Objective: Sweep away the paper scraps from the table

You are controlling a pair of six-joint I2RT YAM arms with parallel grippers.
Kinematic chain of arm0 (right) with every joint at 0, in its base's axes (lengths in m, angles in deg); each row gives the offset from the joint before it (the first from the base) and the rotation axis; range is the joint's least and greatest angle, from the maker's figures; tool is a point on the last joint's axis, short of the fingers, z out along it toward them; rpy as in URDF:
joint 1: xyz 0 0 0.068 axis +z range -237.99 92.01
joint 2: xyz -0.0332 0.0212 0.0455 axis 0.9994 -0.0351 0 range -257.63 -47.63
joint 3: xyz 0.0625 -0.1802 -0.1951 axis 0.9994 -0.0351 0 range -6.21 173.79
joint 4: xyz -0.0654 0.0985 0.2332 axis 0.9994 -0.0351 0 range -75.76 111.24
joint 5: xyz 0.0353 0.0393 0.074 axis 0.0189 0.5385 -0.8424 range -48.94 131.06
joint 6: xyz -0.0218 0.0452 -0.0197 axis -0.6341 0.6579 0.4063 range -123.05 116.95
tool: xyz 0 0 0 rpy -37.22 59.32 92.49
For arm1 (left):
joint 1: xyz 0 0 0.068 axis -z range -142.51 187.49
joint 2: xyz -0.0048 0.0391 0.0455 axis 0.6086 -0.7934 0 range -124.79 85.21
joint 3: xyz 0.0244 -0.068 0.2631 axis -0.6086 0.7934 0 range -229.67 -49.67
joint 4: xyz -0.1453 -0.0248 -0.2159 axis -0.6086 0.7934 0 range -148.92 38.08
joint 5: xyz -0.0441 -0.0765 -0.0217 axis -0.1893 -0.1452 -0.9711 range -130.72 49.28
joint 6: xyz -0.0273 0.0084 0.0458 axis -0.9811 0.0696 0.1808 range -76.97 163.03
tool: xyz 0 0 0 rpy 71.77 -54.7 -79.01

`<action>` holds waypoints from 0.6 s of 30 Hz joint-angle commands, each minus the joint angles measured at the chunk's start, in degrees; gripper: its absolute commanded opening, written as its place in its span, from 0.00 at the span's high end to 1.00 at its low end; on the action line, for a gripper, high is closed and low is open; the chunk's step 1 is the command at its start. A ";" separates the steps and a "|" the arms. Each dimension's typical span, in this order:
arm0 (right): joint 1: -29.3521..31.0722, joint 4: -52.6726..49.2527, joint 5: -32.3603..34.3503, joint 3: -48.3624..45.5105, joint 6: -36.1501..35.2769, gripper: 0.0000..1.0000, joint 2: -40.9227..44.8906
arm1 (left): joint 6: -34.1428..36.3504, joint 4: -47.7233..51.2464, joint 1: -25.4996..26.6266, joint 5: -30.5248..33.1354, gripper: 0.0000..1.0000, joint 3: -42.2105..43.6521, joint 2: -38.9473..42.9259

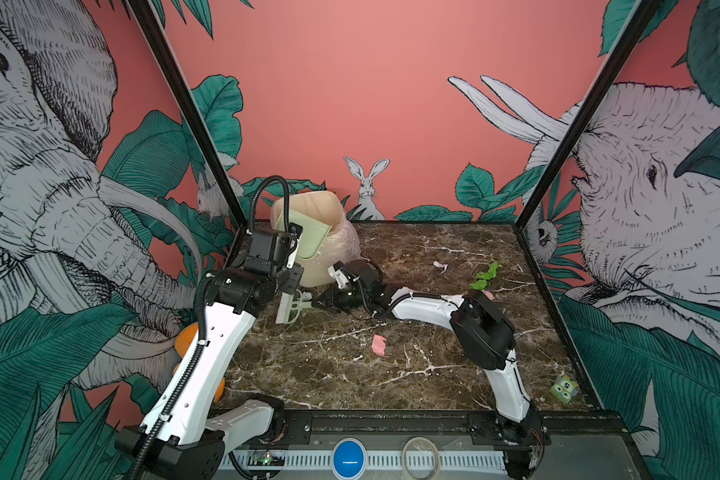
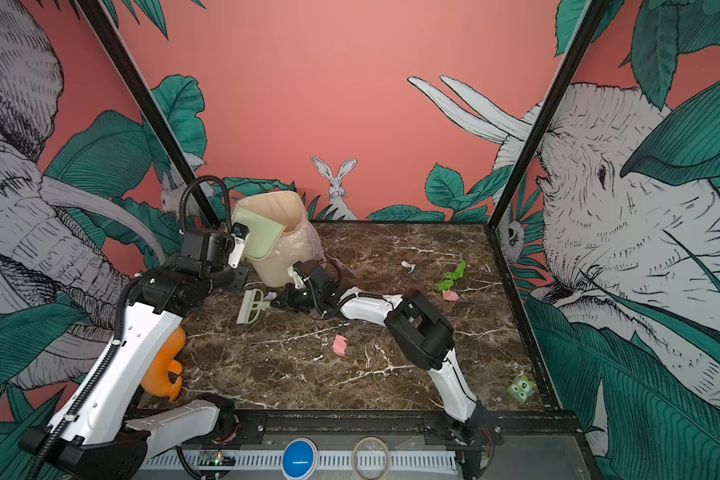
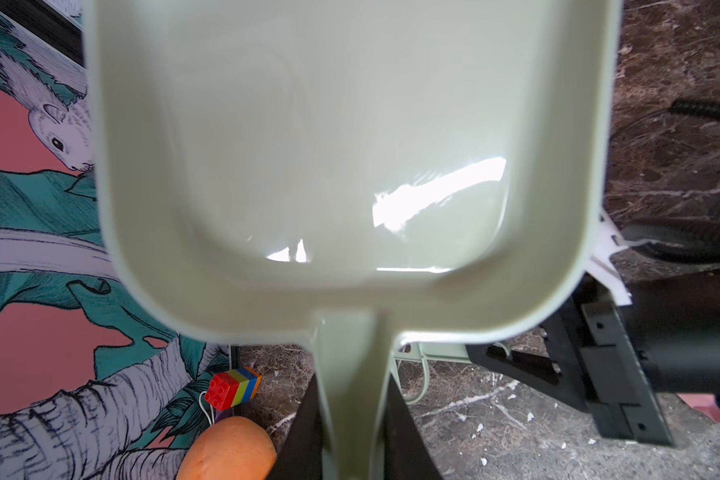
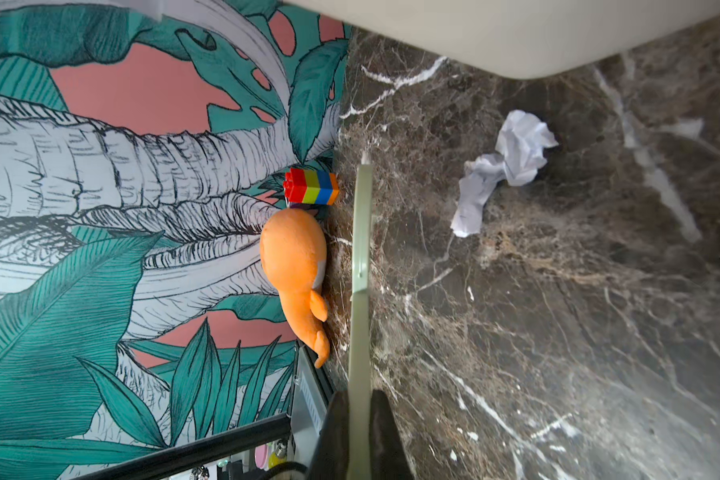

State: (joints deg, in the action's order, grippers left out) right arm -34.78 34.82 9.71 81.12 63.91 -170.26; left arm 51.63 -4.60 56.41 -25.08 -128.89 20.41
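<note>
The paper scraps (image 1: 379,345) lie scattered on the veined dark marble table (image 1: 433,374): 1 crinkled pink piece near the middle, 1 long ruffled green strip (image 1: 485,276) toward the far right, and 1 crumpled white wad (image 4: 504,166) near the brush (image 1: 287,309). The right gripper (image 4: 358,415) is pinched tight on the brush's thin pale green handle, low over the table. The left gripper (image 3: 352,415) clamps the flat handle of the glossy dustpan (image 1: 308,232), tilted at the mouth of the smooth cream bin (image 1: 314,272).
</note>
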 commanded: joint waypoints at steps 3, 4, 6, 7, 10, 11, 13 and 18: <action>0.23 3.14 4.55 2.07 8.38 1.00 -3.10 | -0.25 0.87 -0.77 -1.05 0.85 0.97 1.04; 0.20 2.33 5.22 2.31 8.39 1.00 -3.26 | -0.22 0.87 -0.89 -1.09 0.85 1.03 1.07; -0.03 1.17 6.34 2.65 8.23 1.00 -3.48 | -0.16 0.85 -0.98 -1.13 0.85 1.01 0.98; -0.24 0.65 6.84 2.67 8.24 1.00 -3.41 | -0.16 0.87 -1.07 -1.11 0.85 1.00 0.92; -0.95 -0.54 8.66 1.48 8.60 1.00 -2.77 | -0.08 0.92 -1.16 -1.21 0.85 1.05 0.85; -1.24 -0.68 9.29 0.74 8.95 1.00 -2.28 | -0.08 0.95 -1.16 -1.22 0.85 1.04 0.90; -1.77 -0.46 10.44 -1.52 9.64 1.00 -1.04 | -0.03 0.94 -1.21 -1.30 0.85 1.08 0.81; -3.56 2.69 13.03 -11.21 12.69 1.00 4.40 | 0.02 1.13 -1.28 -1.57 0.85 0.53 0.55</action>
State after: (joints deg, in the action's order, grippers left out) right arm -37.18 35.39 16.74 73.64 67.85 -170.19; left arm 51.72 -4.36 55.64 -25.91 -128.35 20.41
